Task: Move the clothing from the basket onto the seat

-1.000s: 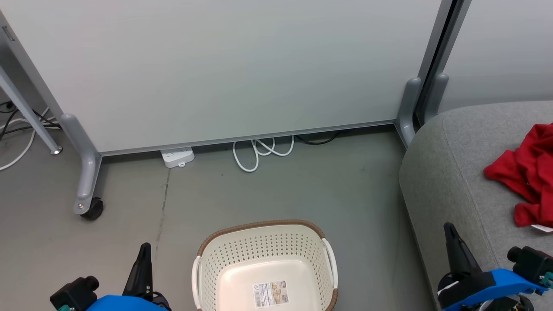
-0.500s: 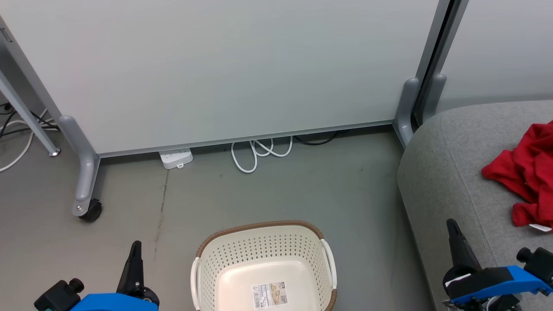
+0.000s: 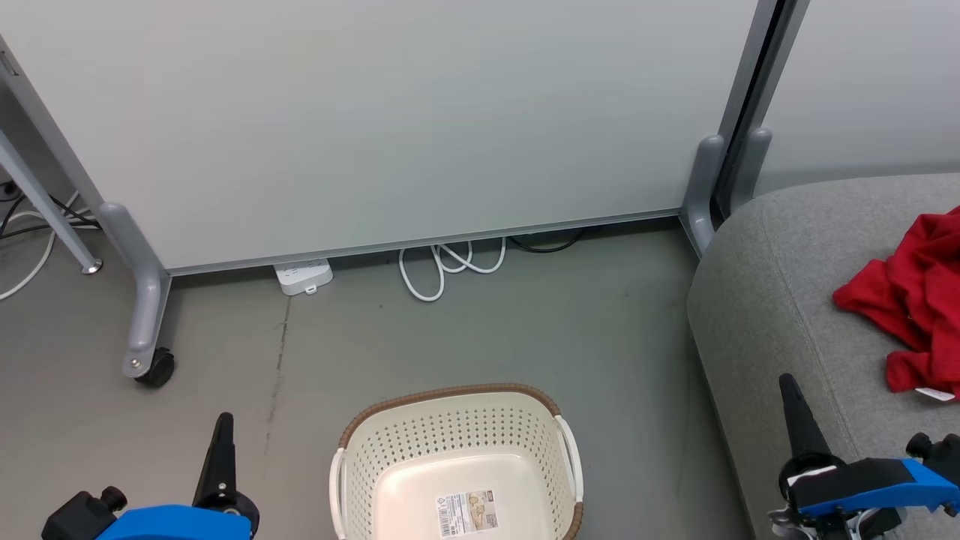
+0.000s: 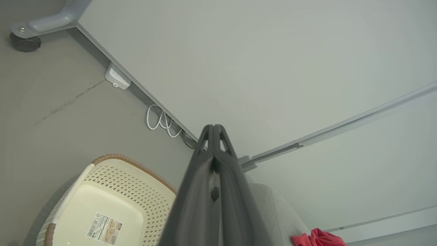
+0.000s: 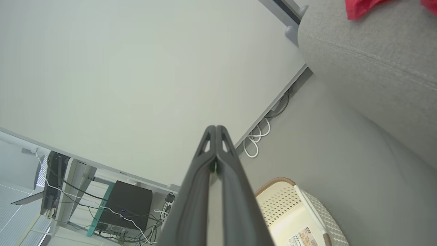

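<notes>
The cream basket (image 3: 452, 420) with its brown rim stands on the floor at the bottom centre, holding nothing but a label on its bottom; it also shows in the left wrist view (image 4: 112, 177) and the right wrist view (image 5: 286, 205). Red clothing (image 3: 911, 296) lies crumpled on the grey seat (image 3: 780, 300) at the right, and its edge shows as clothing (image 4: 319, 239) and clothing (image 5: 362, 8) in the wrist views. My left gripper (image 3: 223, 420) is shut, left of the basket. My right gripper (image 3: 787, 382) is shut, over the seat's front edge. Both hold nothing (image 4: 213, 127) (image 5: 215, 127).
A pale partition panel (image 3: 390, 112) on castor feet (image 3: 154, 367) closes off the back. A white power strip (image 3: 304, 275) and looped white cable (image 3: 450, 266) lie at its base. A desk leg (image 3: 45, 210) and cables sit far left.
Both grippers have barely moved, still shut. The picture has shifted slightly, so the camera moved a little. Basket and clothing stay put.
</notes>
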`<state>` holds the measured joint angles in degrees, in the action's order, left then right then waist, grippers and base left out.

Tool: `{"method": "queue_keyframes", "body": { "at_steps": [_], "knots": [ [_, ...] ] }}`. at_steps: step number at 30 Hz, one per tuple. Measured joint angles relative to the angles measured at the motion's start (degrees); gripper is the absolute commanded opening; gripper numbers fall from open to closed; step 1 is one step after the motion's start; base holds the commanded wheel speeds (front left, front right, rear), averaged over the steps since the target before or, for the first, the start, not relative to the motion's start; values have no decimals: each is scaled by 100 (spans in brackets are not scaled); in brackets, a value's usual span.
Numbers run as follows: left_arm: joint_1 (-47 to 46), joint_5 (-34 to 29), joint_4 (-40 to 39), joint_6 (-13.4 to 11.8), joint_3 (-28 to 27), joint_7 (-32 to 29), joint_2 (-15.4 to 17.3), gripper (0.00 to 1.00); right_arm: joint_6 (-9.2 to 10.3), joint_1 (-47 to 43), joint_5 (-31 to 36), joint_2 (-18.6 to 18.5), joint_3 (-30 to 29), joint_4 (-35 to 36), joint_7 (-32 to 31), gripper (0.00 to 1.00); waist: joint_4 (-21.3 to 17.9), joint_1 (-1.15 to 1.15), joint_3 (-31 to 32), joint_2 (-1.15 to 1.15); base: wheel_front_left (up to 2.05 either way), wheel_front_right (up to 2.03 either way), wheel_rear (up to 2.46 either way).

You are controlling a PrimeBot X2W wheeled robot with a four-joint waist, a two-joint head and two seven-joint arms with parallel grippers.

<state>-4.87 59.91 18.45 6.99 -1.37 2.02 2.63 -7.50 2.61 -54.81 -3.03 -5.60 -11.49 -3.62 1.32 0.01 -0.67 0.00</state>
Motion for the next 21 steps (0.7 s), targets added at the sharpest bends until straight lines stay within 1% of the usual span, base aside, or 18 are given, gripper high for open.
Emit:
{"method": "queue_keyframes", "body": {
  "at_steps": [21],
  "knots": [
    [-40, 1179, -160, 16, -189, -307, 2, 0, 0, 99, -1366, 2, -33, -93, -111, 0, -40, 0, 15, 0, 0, 0, 0]
  ]
}}
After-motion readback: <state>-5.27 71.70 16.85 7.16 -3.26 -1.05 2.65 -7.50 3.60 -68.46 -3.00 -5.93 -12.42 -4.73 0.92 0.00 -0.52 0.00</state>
